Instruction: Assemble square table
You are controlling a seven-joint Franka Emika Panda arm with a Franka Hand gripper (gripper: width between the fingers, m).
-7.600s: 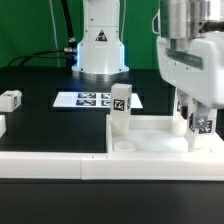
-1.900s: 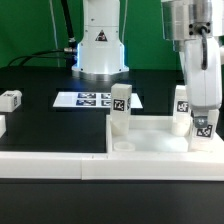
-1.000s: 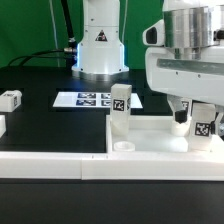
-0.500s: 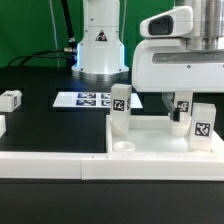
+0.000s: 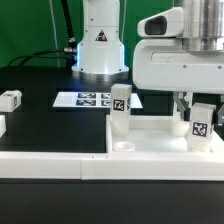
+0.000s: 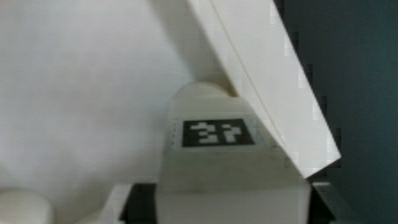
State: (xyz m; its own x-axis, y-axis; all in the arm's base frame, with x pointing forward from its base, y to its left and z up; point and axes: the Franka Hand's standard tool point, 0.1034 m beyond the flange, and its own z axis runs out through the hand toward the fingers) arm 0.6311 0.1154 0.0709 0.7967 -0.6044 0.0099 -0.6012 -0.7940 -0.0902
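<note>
The white square tabletop (image 5: pixel 152 148) lies flat at the front of the exterior view's right. One white tagged leg (image 5: pixel 120 108) stands upright in its far left corner. Another tagged leg (image 5: pixel 202 126) stands at the right side of the plate. My gripper (image 5: pixel 199 104) is down over the top of this leg. In the wrist view the leg (image 6: pixel 221 135) fills the space between my dark fingers (image 6: pixel 143 203), which sit against both its sides. The plate's raised edge (image 6: pixel 267 80) runs beside it. A further leg behind my gripper is partly hidden.
A loose white leg (image 5: pixel 10 99) lies at the exterior view's left, and another white part (image 5: pixel 2 125) sits at the left edge. The marker board (image 5: pixel 92 100) lies before the robot base (image 5: pixel 100 50). A long white rail (image 5: pixel 50 166) runs along the front.
My gripper has turned less than a quarter turn from its earlier pose and stayed around the right-hand leg. The legs and the plate have stayed in place.
</note>
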